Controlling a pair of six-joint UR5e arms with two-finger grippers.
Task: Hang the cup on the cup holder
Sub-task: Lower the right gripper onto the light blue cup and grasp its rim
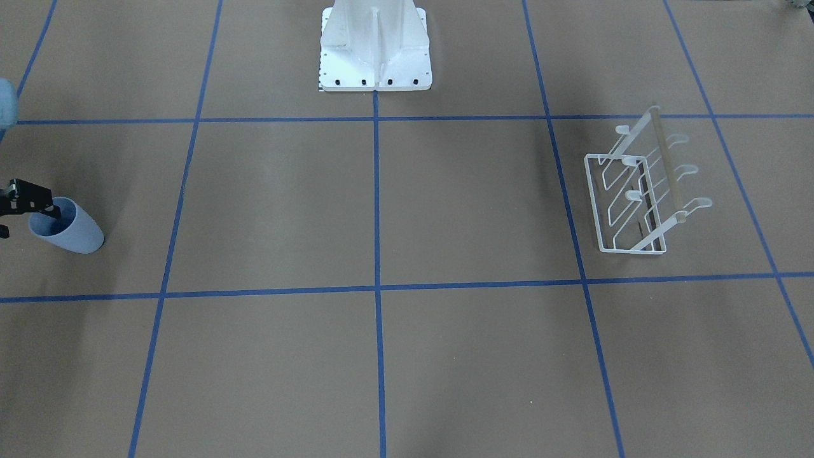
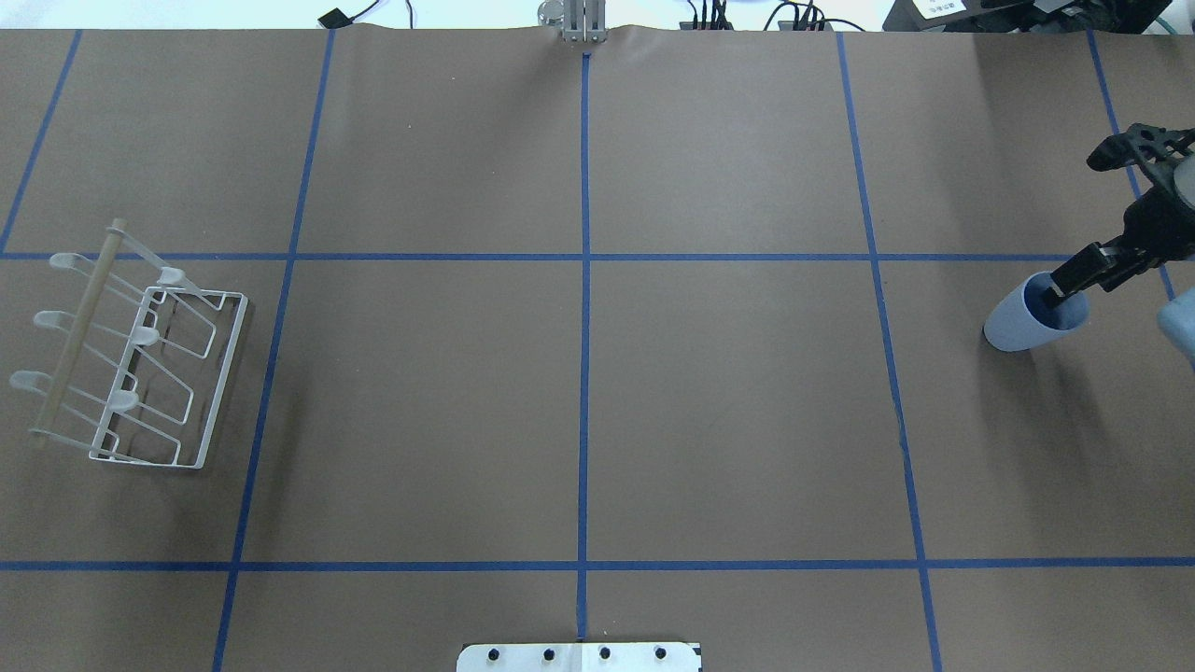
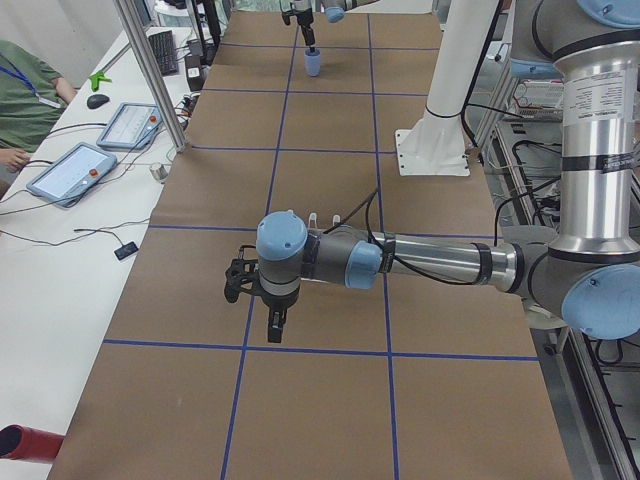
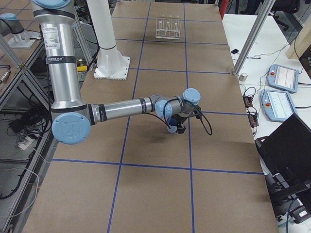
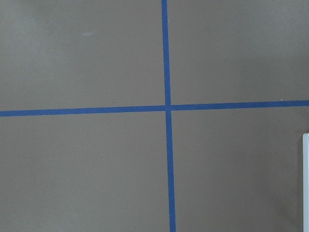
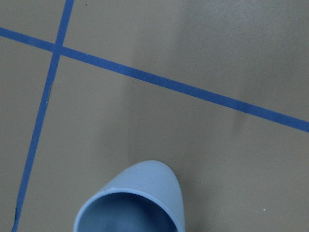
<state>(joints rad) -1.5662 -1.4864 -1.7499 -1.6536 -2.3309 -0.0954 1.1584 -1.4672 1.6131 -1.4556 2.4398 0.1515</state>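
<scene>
- Pokes one finger of the right pincer (image 2: 1064, 287) into the cup (image 2: 1006, 329); not clamped.
- Shows the left pincer (image 3: 274, 335) empty; cannot judge whether open.
- Puts the cup well in from the table (image 2: 597, 373) edge, 3 o'clock overhead, holding only that finger.
- Shows the rack (image 2: 78, 327) at 9 o'clock, well apart, pegs bare.
- Risks slipping from a thin rim pinch on the long carry, or shoving the light rack.

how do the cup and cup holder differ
The cup is solid pale blue; the cup holder is open white wire with a wooden rod. The cup sits on the robot's right with the right gripper partly inside it; the cup holder stands alone on the left. Both seem to sit on the table.
</scene>
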